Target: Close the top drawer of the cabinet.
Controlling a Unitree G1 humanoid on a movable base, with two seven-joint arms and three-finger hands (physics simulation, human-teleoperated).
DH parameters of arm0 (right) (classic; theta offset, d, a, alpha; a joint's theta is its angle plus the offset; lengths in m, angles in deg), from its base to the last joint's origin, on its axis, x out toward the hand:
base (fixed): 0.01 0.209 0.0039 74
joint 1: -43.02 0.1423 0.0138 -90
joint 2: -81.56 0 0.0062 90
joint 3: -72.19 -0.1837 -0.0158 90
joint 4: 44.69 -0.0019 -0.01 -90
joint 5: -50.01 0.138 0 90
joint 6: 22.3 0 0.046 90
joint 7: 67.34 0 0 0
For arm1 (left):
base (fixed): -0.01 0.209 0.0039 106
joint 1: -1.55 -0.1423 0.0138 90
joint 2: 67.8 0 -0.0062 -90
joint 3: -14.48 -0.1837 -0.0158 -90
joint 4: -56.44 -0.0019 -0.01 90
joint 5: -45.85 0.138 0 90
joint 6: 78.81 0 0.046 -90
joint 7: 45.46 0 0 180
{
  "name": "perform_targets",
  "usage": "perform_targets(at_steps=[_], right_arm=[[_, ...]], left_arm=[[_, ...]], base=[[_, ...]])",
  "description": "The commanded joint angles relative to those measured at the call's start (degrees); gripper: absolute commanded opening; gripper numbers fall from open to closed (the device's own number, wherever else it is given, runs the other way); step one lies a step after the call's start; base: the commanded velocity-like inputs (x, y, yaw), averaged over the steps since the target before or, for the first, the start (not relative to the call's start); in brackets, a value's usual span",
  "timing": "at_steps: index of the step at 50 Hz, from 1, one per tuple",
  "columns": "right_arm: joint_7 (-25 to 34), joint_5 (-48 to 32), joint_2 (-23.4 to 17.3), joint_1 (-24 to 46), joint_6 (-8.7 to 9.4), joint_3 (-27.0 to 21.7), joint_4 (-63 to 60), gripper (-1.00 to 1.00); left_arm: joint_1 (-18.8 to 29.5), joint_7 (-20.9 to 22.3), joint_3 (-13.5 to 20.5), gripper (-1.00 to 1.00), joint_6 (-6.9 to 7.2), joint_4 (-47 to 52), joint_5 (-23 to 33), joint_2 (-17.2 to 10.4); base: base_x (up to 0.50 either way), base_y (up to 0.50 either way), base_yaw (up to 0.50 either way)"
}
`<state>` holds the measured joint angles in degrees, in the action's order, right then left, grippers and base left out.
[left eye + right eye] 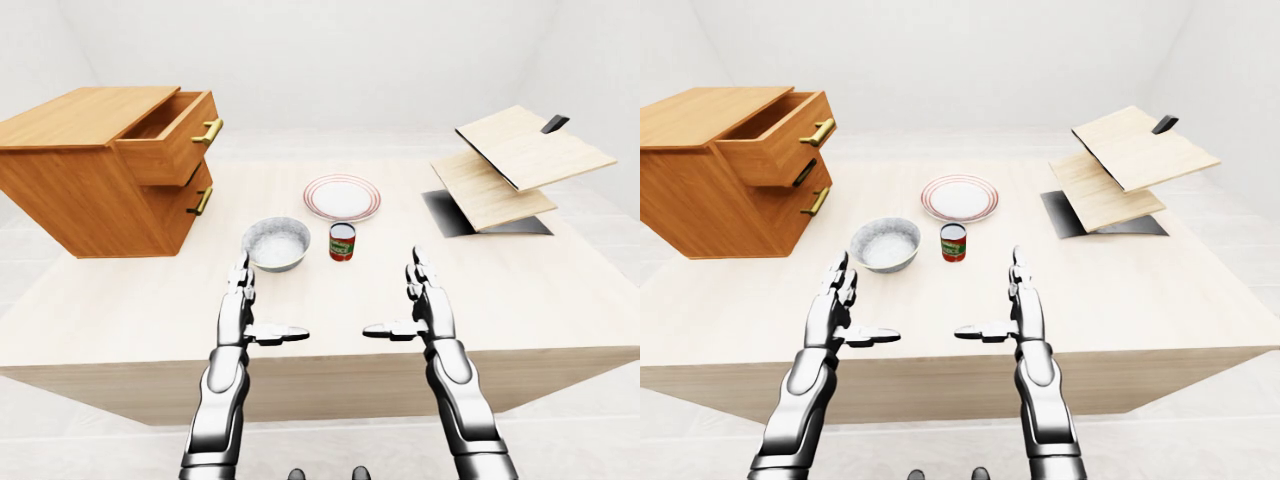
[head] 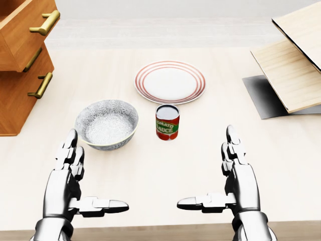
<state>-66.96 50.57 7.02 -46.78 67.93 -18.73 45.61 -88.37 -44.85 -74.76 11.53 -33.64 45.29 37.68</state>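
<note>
While the top drawer [image 1: 175, 130] juts from the cabinet [image 1: 80, 170], both hands [image 2: 67, 181] [image 2: 235, 183] hover released, well apart from it.

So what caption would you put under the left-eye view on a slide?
Both open hands, left hand and right hand, hover over the table; the cabinet has its top drawer pulled out.

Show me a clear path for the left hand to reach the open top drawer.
The bare tabletop between the bowl and the cabinet looks clear up to the top drawer. The left hand hovers just below that strip with open fingers. It is crowded to the right, where the bowl, can and plate cluster.
</note>
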Motion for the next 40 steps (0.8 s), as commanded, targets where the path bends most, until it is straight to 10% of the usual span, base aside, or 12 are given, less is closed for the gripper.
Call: perform_targets(at_steps=[1, 10, 11, 14, 40], right_arm=[[0.89, -0.40, -0.80, -0.07, -0.41, -0.70, 0.79, 1.00], [1.54, -0.77, -0.74, -1.53, 0.84, -0.66, -3.02, 1.00], [1.65, 1.52, -0.18, -1.79, 4.34, -1.62, -5.87, 1.00], [2.21, 0.57, -0.92, -2.59, 4.77, -1.10, -9.31, 1.00], [2.26, 7.39, -5.20, 5.42, 4.77, -10.11, -34.95, 1.00]], left_arm=[[-0.33, 1.52, 1.79, 1.00, 0.08, 0.66, -1.82, -0.68], [-1.93, 0.88, 0.17, 1.00, -0.72, 3.25, 2.23, -1.13], [-2.38, 2.07, -0.45, 1.00, 2.59, 6.32, 0.92, -0.45], [-3.12, 1.20, -0.37, 1.00, 4.66, 11.26, 1.71, -0.15], [1.61, 1.51, 5.53, 1.00, 4.66, 48.43, 1.34, -2.14]], base=[[0.00, 0.00, 0.00], [0.00, 0.00, 0.00], [0.00, 0.00, 0.00], [0.00, 0.00, 0.00], [0.00, 0.00, 0.00]])
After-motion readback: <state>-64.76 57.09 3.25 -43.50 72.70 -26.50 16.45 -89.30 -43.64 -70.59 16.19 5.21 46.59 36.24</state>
